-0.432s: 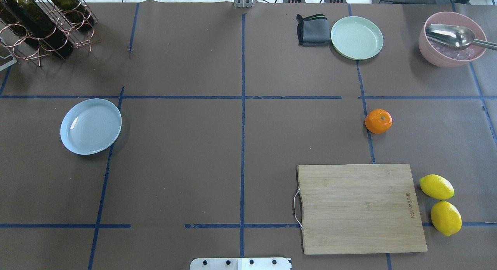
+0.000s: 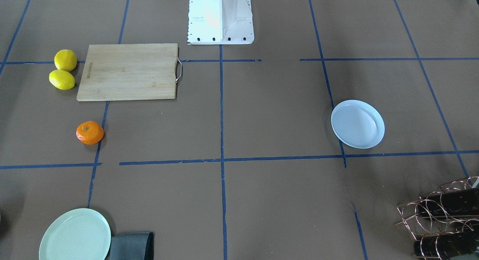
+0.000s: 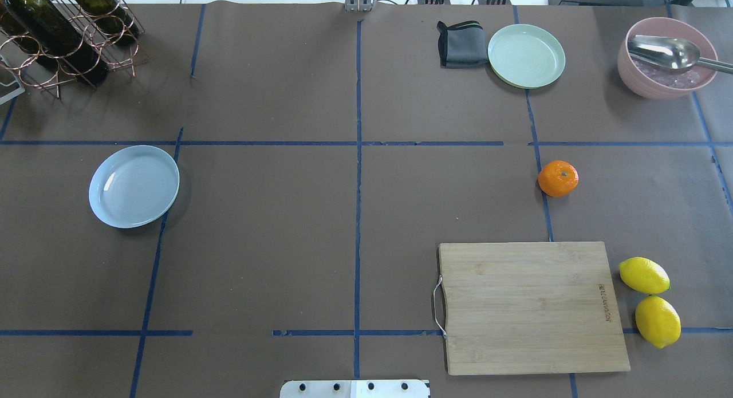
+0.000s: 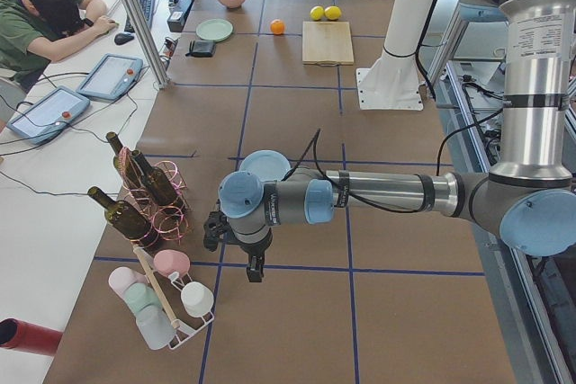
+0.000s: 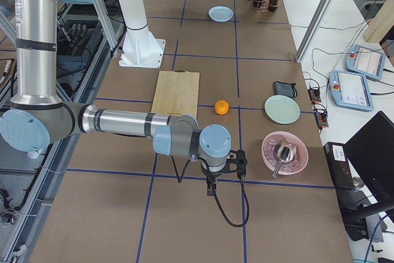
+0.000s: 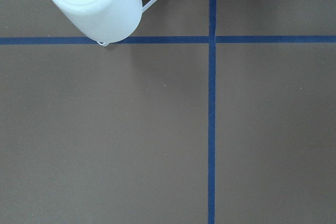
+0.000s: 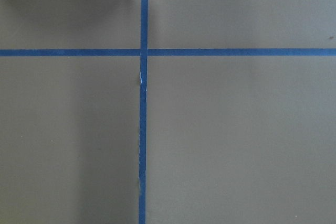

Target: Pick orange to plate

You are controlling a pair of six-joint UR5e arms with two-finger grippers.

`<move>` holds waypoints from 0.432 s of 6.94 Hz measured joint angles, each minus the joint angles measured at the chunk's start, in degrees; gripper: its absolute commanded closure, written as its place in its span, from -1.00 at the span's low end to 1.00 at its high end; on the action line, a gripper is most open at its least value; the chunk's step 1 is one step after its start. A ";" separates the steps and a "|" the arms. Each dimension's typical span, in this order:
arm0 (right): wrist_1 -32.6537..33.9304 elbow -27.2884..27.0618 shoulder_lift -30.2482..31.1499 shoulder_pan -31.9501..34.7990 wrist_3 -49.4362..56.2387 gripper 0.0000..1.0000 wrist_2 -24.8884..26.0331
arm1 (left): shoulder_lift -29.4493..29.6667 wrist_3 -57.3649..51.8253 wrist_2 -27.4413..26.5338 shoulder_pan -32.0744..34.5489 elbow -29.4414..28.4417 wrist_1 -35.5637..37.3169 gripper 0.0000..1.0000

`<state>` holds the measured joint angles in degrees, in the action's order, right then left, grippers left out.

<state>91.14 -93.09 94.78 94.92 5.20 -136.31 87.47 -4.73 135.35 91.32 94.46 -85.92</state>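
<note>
The left arm point(image 4: 387, 192) and right arm point(image 5: 120, 121): silver tubes, grey joints, pale blue caps; white pedestal point(image 2: 220, 17).

Matt brown paper covers the table point(image 3: 257, 243), the plate point(image 3: 134, 186) looks glossy, the cutting board point(image 3: 529, 306) pale wood.

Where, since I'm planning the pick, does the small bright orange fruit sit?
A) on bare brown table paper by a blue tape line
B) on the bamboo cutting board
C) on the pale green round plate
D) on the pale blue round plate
A: the small bright orange fruit lies on brown table paper at a blue tape line, off the bamboo cutting board.
</note>
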 measured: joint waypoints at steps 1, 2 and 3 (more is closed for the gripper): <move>0.00 -0.40 -0.26 0.00 -0.05 -1.00 -0.10 | 0.40 -0.09 0.02 0.01 0.09 -3.02 -1.00; -0.02 -1.41 -0.51 0.00 -0.07 -1.00 -0.18 | 0.63 -0.09 0.06 0.02 0.34 -6.18 -1.00; -0.06 -2.43 -0.80 -0.01 -0.09 -1.00 -0.17 | 1.15 -0.02 0.08 -0.06 0.53 -7.87 -1.00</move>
<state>91.09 -95.53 93.98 94.91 5.10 -136.48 88.62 -4.74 135.43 91.26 94.99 -93.79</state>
